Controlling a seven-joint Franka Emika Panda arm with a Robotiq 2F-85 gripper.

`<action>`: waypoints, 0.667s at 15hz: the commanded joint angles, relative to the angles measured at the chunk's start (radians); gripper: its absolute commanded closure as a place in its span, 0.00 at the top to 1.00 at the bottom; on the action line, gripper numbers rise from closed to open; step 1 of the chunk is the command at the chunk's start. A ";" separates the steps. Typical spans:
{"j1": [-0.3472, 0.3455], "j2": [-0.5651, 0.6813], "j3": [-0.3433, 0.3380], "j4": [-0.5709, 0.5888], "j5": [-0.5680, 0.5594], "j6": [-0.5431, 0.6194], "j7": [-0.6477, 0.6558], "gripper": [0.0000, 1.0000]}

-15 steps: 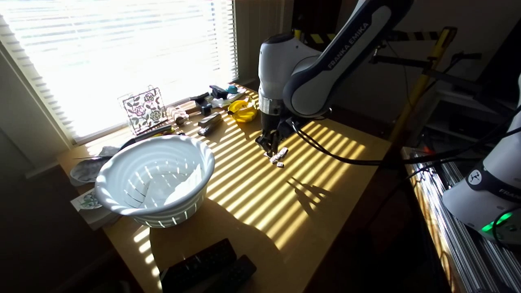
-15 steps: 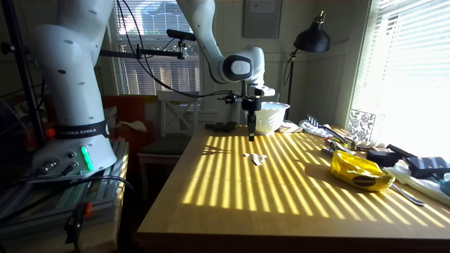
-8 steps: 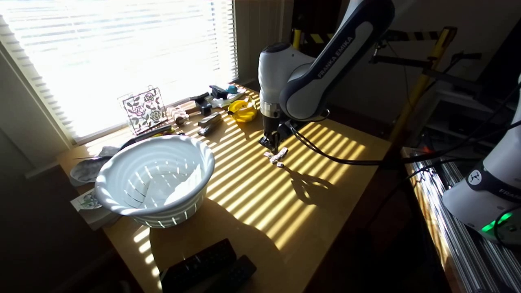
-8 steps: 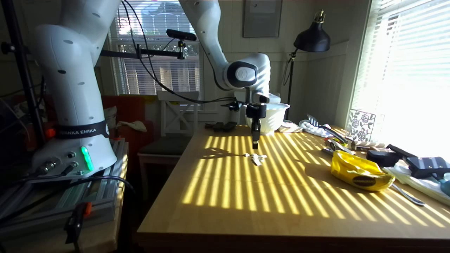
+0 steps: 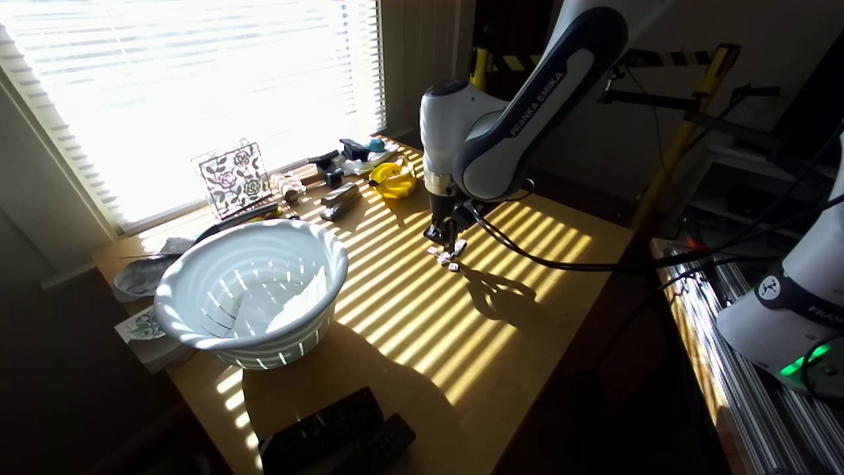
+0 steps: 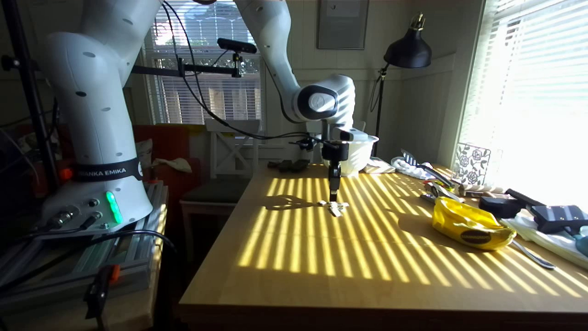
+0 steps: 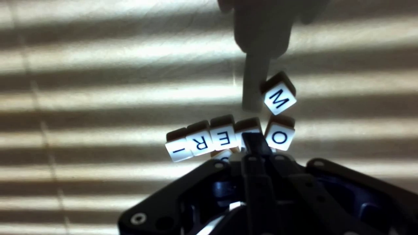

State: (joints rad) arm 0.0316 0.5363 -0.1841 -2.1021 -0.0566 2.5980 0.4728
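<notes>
My gripper (image 7: 256, 143) is shut, its fingertips together with nothing visible between them. It points down just above a cluster of small white letter cubes on the wooden table, seen in both exterior views. In the wrist view, cubes marked I (image 7: 179, 150), R (image 7: 200, 142) and E (image 7: 223, 137) form a slanting row. The fingertips cover most of the cube at the row's end (image 7: 240, 135); whether they touch it I cannot tell. Cube O (image 7: 280, 137) lies right of the tips, with cube M (image 7: 280, 98) turned askew beyond. Another cube (image 7: 223, 154) is partly hidden behind the gripper.
A pale slotted basket (image 5: 290, 349) stands on the table, with dark remote controls (image 5: 323, 425) near it. A yellow banana-shaped pouch (image 6: 464, 225) and assorted tools line the window side, beside a flower-patterned holder (image 5: 234, 178). Cables (image 5: 560, 264) hang from the wrist.
My gripper has come down towards the letter cubes. Its fingers have closed; their shadow on the table went from spread to joined. The cubes look unmoved.
</notes>
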 commanded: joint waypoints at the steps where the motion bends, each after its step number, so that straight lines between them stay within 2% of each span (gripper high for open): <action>1: 0.009 0.028 -0.007 0.024 0.011 -0.006 -0.011 0.00; 10: -0.003 0.050 0.024 0.064 0.094 0.023 0.000 0.00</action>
State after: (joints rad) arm 0.0315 0.5618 -0.1725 -2.0719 -0.0042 2.6044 0.4740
